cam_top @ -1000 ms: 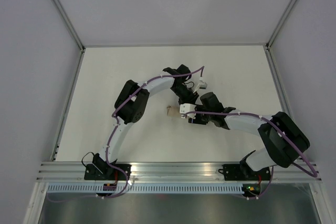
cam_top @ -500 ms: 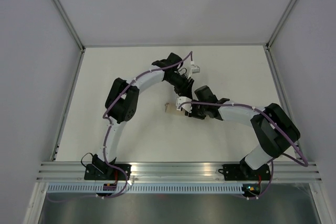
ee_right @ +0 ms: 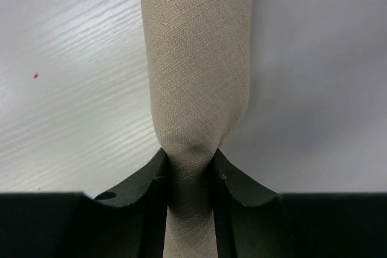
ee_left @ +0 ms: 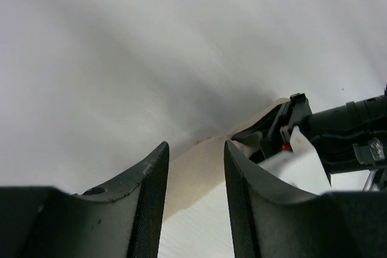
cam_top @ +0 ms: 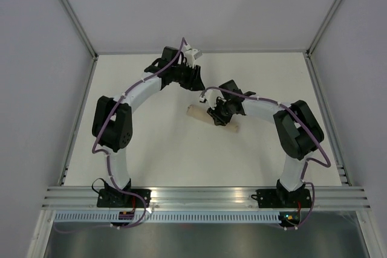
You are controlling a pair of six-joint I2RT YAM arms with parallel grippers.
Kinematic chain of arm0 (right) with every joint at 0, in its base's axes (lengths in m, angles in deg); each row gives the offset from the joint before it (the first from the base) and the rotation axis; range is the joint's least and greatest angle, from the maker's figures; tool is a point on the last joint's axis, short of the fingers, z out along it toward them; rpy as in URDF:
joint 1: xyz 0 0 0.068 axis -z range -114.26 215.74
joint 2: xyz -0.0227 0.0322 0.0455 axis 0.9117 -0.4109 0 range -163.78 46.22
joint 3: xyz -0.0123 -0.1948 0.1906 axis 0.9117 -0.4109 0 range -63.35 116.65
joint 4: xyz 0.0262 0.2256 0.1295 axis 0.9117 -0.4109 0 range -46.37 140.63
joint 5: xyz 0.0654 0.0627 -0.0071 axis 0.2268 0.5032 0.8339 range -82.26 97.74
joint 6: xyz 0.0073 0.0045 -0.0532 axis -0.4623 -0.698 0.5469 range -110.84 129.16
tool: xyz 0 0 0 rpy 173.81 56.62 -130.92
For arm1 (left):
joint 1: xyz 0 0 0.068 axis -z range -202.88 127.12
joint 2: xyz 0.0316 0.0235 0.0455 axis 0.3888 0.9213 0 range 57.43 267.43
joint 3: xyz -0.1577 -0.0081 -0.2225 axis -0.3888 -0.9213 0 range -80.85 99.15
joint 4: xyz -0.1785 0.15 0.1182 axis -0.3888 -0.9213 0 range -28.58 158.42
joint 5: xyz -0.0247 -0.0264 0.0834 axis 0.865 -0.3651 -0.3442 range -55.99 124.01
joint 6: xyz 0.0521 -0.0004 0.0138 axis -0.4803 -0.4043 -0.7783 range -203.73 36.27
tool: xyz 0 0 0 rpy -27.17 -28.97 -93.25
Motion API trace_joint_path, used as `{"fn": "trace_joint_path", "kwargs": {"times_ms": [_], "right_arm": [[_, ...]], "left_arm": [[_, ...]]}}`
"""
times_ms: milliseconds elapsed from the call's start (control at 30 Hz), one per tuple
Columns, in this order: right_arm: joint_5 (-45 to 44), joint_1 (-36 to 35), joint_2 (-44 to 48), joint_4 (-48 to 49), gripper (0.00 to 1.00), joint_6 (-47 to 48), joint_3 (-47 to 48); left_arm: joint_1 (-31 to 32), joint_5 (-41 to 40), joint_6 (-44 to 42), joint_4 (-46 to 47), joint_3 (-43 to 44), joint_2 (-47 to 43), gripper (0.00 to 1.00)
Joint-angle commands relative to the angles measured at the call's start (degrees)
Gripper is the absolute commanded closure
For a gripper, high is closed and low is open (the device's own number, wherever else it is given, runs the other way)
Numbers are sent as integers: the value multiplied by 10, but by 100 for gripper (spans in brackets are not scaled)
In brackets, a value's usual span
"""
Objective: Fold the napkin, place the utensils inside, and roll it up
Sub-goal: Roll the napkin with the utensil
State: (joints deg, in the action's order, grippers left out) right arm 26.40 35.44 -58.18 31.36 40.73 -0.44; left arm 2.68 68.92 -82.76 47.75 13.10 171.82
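Note:
The tan napkin [cam_top: 196, 113] lies on the white table as a tight roll, slanting from centre-left to the right. My right gripper [cam_top: 219, 116] is shut on the roll near its middle. In the right wrist view the fingers [ee_right: 151, 179] pinch the cloth [ee_right: 196, 58] into a narrow waist. My left gripper [cam_top: 198, 84] is open and empty, above the table behind the roll and apart from it. In the left wrist view the roll's end [ee_left: 196, 164] shows between its spread fingers [ee_left: 151, 191]. No black utensils are visible.
The white table [cam_top: 139, 149] is bounded by metal frame rails at left [cam_top: 78, 119], right [cam_top: 323, 113] and back. The right arm's wrist [ee_left: 314, 125] shows in the left wrist view, close to the roll. Purple cables run along both arms.
My left arm has drawn back and to the left, away from the napkin. My right gripper has shifted back with the roll, and more of the roll's length now shows.

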Motion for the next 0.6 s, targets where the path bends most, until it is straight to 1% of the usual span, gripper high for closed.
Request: {"fn": "trace_joint_path", "kwargs": {"times_ms": [0, 100, 233, 333, 433, 567], "right_arm": [[5, 18, -67, -65, 64, -89, 48], [16, 28, -107, -80, 64, -134, 96], [34, 32, -152, -91, 64, -186, 146], [47, 31, -185, -89, 64, -227, 183], [59, 33, -207, -79, 64, -268, 200], [75, 32, -220, -52, 64, -314, 209]], "left_arm": [[-6, -77, 87, 40, -39, -58, 54], [-6, -120, 111, 35, -75, -92, 53], [-6, -150, 135, 33, -123, -120, 53], [-6, -171, 156, 41, -148, -122, 53], [-6, -177, 179, 76, -176, -116, 53], [-5, -204, 212, 109, -192, -91, 53]]}}
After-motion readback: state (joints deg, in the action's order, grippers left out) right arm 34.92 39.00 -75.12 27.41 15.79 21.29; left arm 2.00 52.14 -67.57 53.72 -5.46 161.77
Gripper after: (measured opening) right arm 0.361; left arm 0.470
